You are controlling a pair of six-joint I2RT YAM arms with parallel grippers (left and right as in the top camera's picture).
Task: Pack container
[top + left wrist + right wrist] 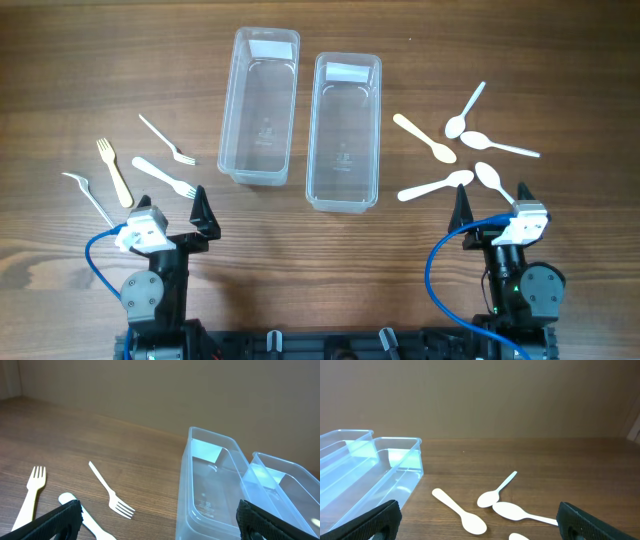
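Note:
Two clear plastic containers stand side by side at the table's centre, the left container [261, 106] and the right container [344, 130]; both look empty. Several white plastic forks [165, 177] lie left of them, and several white spoons [425, 138] lie to the right. My left gripper [172, 207] is open and empty near the front edge, just in front of the forks. My right gripper [492, 202] is open and empty, just in front of the spoons. The left wrist view shows a fork [111, 492] and the left container [210, 485]. The right wrist view shows spoons [460, 511] and the right container [380, 477].
The wooden table [80, 70] carries only the containers and cutlery. A blue cable loops beside each arm base at the front edge, left [92, 262] and right [437, 270].

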